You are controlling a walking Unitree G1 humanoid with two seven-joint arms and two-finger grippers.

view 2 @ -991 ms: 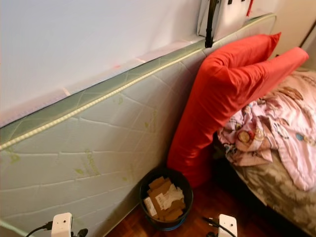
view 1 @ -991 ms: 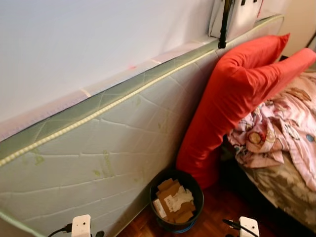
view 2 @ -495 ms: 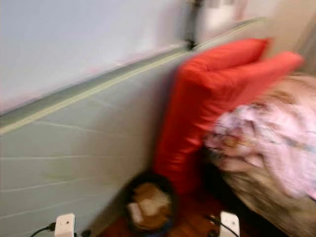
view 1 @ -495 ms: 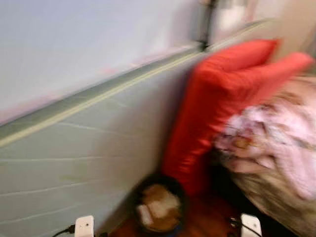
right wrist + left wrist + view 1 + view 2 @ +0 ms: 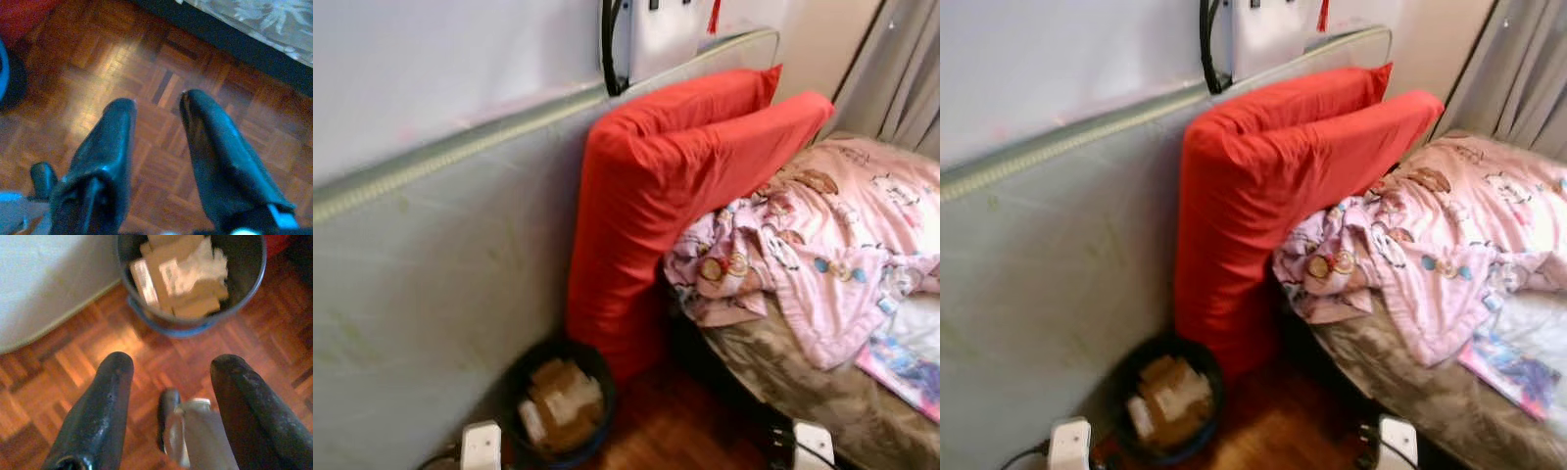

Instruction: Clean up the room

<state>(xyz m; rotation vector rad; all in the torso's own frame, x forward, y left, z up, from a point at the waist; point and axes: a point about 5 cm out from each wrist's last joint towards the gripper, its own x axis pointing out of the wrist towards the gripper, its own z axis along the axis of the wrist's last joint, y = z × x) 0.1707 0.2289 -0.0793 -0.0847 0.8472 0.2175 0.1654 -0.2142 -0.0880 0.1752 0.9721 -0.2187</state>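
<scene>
So there's a grey mattress (image 5: 421, 284) stood on its edge against the wall, and a folded red cushion leans against it at the head of the bed (image 5: 822, 392). A pink patterned blanket (image 5: 813, 255) lies crumpled across the bed, touching the cushion. Down on the parquet floor (image 5: 58, 362), a dark round trash bin (image 5: 558, 401) sits right at the foot of the mattress, just beside the bottom of the cushion, stuffed with flattened cardboard pieces (image 5: 181, 274) and some white paper. The left gripper (image 5: 171, 401) hangs low over the floor near the bin, fingers spread apart with nothing between them. The right gripper (image 5: 156, 147) hovers over bare parquet by the bed's edge, fingers also parted and empty.
</scene>
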